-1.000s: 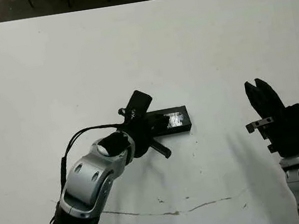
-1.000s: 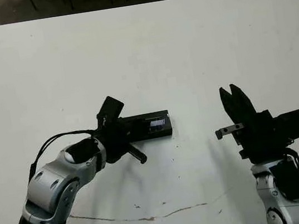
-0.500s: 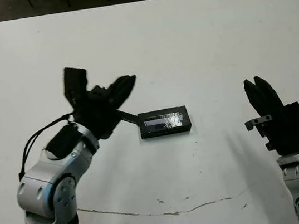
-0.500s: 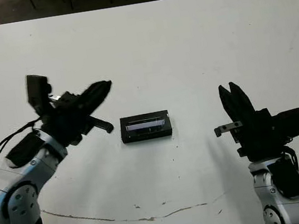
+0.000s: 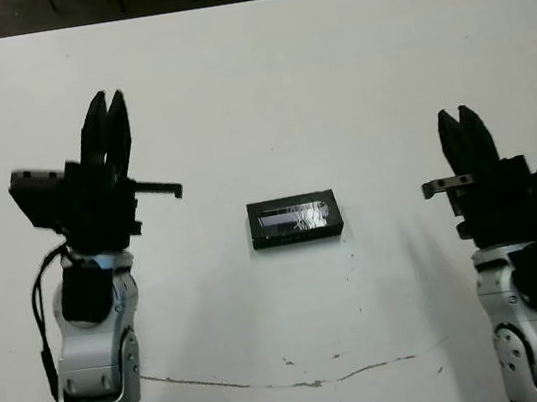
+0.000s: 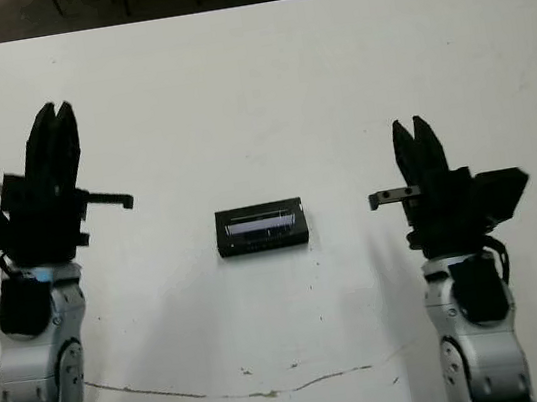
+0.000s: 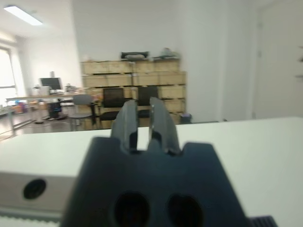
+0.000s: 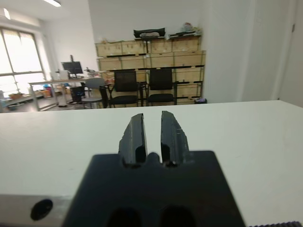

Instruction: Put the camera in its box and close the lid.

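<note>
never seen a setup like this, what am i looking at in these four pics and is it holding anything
This is a humanoid robot with two arms at a white table. Each arm ends in a claw of two black fingers. Two pictures come from a stereo camera on its head, looking down, so they show the same scene. The other two come from small cameras on the wrists, looking along each claw's fingers into the room beyond, with chairs and stacked crates.

The left claw and right claw are both raised to either side, fingers close together, holding nothing.

Between them on the table lies one small black box, its lid with a silvery strip on top. Whether anything is inside cannot be seen.
</note>
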